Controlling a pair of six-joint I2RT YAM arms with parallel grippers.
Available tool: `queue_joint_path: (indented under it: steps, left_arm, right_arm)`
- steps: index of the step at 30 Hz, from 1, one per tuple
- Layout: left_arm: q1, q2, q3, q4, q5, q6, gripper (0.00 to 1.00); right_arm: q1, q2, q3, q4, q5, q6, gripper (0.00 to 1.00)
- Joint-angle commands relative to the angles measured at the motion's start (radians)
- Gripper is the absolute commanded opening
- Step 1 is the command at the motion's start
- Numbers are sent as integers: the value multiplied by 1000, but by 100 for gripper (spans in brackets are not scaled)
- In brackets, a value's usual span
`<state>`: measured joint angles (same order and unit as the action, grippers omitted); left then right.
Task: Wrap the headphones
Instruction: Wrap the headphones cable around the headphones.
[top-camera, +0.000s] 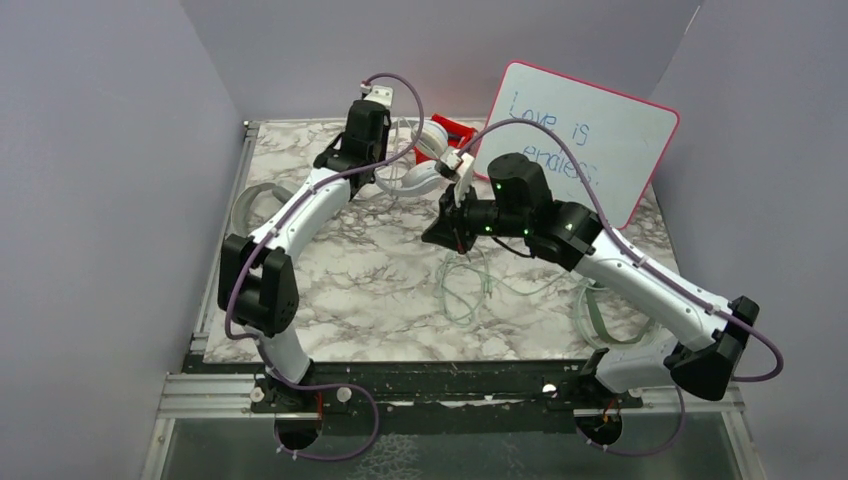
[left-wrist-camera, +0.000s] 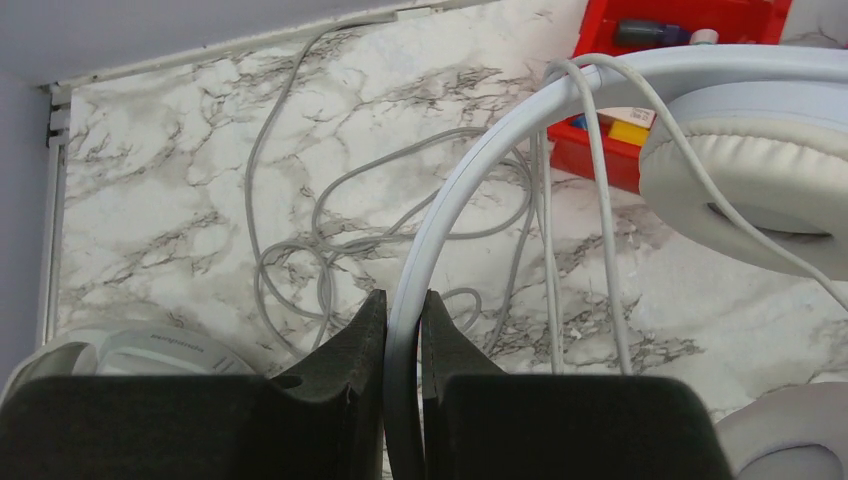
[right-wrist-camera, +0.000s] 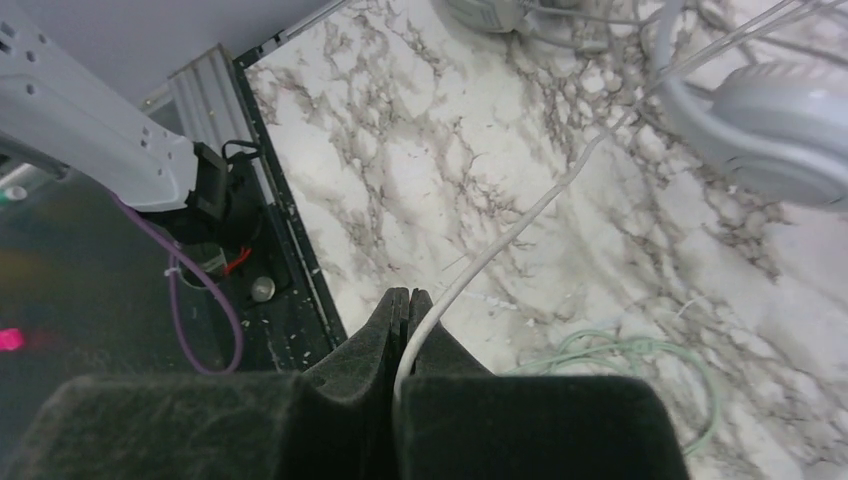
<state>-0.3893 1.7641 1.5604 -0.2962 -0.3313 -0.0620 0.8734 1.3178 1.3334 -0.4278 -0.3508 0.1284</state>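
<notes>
White headphones (top-camera: 425, 165) sit at the far middle of the marble table (top-camera: 380, 290), lifted between the two arms, just in front of the red tray (top-camera: 460, 130) and left of the whiteboard (top-camera: 580, 135). The left gripper (left-wrist-camera: 403, 310) is clamped on the headband (left-wrist-camera: 480, 170): the thin white band stands squeezed between the two dark fingers, rises out of them and arcs away to the right, ending at the padded cup (left-wrist-camera: 740, 190) near the upper right of the left wrist view. The white cable (left-wrist-camera: 600, 150) is draped over the band beside that cup, and two strands hang down from it.

The right gripper (right-wrist-camera: 408, 300) is closed tight on the same white cable, which leaves its fingertips and runs taut up and to the right, toward a pale cup (right-wrist-camera: 780, 120) at the upper right of the right wrist view. The gripper holds the cord well apart from the cup, on the near side of the headphones.

A loose tangle of grey cable (left-wrist-camera: 330, 250) lies on the marble beyond the left fingers. A mint cable (top-camera: 465, 290) loops on the table under the right arm, leading to a mint pair (top-camera: 600, 310) at the right edge. Another pale pair (top-camera: 255, 205) rests at the left edge.
</notes>
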Motion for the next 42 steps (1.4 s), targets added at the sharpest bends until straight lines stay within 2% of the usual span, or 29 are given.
queue_joint_path:
  steps: [1,6,12,16,21,31,37,42]
  left_arm:
    - [-35,-176,-108,145,94,120,0]
    - [-68,-280,-251,169,150,120,0]
    - [-114,-384,-374,165,229,100,0]
    - [-151,-442,-417,131,299,121,0]
    - [-213,-502,-438,94,386,172,0]
    - [-215,-625,-516,98,512,211,0]
    - [-215,-702,-557,136,617,210,0]
    - [-215,-735,-556,144,603,200,0]
  right_arm:
    - [9,32,137,-155,68,-134,0]
    - [-5,55,237,-197,139,-190,0]
    - [-79,88,301,-201,115,-227,0]
    - [-145,127,350,-216,44,-271,0]
    - [-200,191,416,-264,40,-341,0]
    - [-305,210,394,-215,12,-359,3]
    - [-383,221,342,-154,-120,-337,3]
    - [-401,215,287,-119,-201,-325,0]
